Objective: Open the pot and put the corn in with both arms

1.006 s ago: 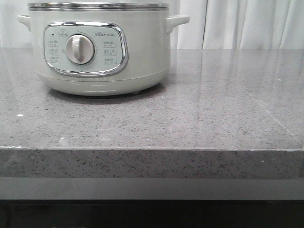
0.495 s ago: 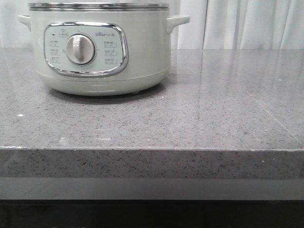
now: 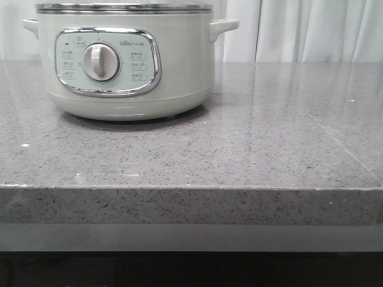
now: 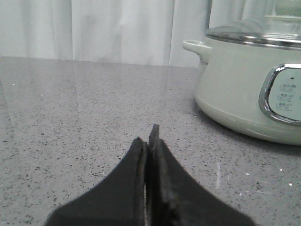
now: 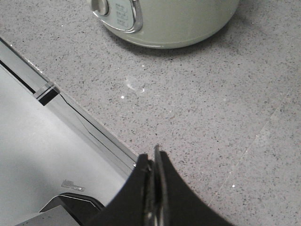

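Between the earlier front views and this one nothing has visibly shifted: the pot [image 3: 122,60] stands in the same spot at the rear left of the tabletop [image 3: 251,149], and neither arm enters that view.

The left gripper [image 4: 149,141] has its jaws pressed together, holding nothing; the right gripper [image 5: 154,162] is likewise closed and empty, hovering near the tabletop's front edge. The corn is not visible in any view.

Step in hand, as judged: lid removal. The jaws must first spread, then centre on the knob [image 4: 287,5] of the lid [image 4: 256,33] and lift vertically to clear the steel rim.

Materials: pot body smooth, glossy pale green enamel, rounded; chrome-framed panel with silver dial [image 3: 100,61]; lid apparently glass. Tabletop is polished speckled grey stone, likely slippery.
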Tool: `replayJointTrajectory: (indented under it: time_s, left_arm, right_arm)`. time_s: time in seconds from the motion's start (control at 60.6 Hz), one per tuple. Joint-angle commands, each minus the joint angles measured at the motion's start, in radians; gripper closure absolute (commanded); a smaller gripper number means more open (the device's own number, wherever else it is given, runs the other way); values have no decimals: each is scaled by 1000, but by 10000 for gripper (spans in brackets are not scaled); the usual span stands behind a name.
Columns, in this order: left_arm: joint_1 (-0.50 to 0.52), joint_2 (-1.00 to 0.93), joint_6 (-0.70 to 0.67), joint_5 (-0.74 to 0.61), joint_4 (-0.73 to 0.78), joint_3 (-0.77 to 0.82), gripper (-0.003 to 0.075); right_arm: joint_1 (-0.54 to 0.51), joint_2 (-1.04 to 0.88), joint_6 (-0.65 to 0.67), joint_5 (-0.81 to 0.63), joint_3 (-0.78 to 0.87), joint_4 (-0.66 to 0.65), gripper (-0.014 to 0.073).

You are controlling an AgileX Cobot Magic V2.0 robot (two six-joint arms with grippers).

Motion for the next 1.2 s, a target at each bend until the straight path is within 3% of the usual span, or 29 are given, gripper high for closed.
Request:
replayJointTrajectory:
  time_s: [0.0,1.072,1.188]
  left_arm:
    - [5,-16,-5,-147,-6,14,741]
    - [5,-16,-5,-145,-6,10,741]
    - [5,-16,-5,-145,-6,10,741]
  right_arm:
    - [-7,-6,-7,-58,-24,1,660]
    - [-7,-6,-7,-59,-18,2,660]
    - [-97,-57,-8,-135,47,-18,660]
